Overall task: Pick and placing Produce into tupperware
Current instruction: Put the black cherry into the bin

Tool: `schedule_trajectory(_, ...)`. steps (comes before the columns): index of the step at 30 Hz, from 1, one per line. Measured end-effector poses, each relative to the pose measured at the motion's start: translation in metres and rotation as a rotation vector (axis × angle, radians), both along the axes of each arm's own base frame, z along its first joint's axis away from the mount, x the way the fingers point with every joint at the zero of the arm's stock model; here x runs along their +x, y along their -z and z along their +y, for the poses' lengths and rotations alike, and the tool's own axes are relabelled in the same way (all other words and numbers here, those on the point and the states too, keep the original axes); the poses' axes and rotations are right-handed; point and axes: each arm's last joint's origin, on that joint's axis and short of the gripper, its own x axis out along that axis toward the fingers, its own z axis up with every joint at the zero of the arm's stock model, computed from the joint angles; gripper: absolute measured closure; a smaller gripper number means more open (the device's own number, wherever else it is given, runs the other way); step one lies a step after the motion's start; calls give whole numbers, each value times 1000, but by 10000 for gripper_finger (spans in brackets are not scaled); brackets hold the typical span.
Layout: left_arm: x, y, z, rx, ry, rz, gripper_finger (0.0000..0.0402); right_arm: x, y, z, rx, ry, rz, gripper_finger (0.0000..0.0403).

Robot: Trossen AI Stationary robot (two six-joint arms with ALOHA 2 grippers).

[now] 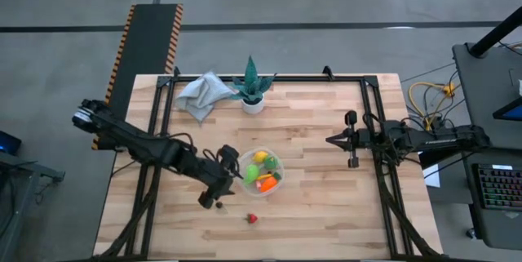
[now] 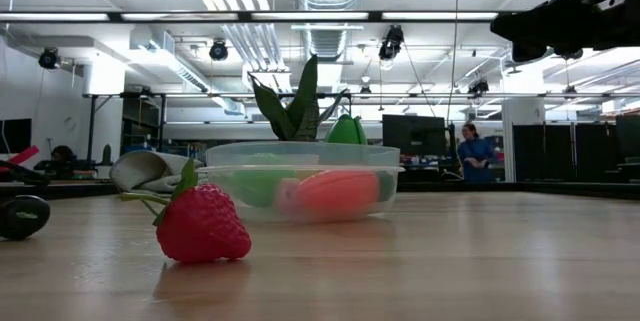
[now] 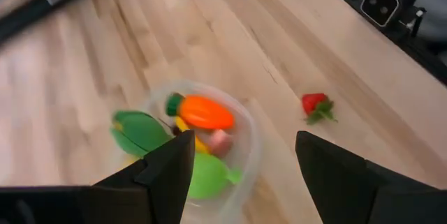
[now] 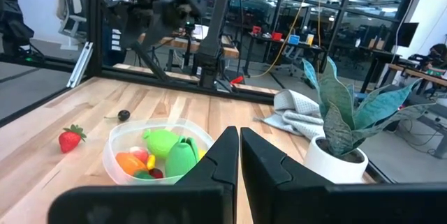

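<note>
Hovering released beside the tupperware [image 1: 261, 171], left end effector [image 1: 218, 190], presumably lining up for the strawberry [image 1: 252, 218] loose on the surface [image 1: 326, 205]. Parked well apart, right end effector [image 1: 334, 139], clenched empty.

Your dark left two-finger gripper [image 1: 220, 182] hangs at the end of its outstretched arm with fingers [image 3: 164, 172] partly spread. Your dark right two-finger gripper [image 1: 330, 140] waits well apart from it, fingers pressed together.
</note>
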Motion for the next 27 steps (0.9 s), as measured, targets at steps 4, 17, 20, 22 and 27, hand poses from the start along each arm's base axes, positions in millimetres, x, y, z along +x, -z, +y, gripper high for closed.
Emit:
schedule_trajectory(4,3,12,-6,-68,-49,66,166,0,0,0,2,1,1,394)
schedule_trajectory(17,3,71,-50,-6,-32,354,166,0,0,-4,-12,123,6,394)
schedule_trajectory(20,4,84,-57,2,-41,398,166,0,0,-4,-35,149,7,394)
schedule_trajectory(22,4,92,-60,-2,-53,440,166,0,0,-4,-36,150,7,394)
schedule_trajectory(27,3,108,-62,10,-83,545,166,0,0,-4,-38,150,7,394)
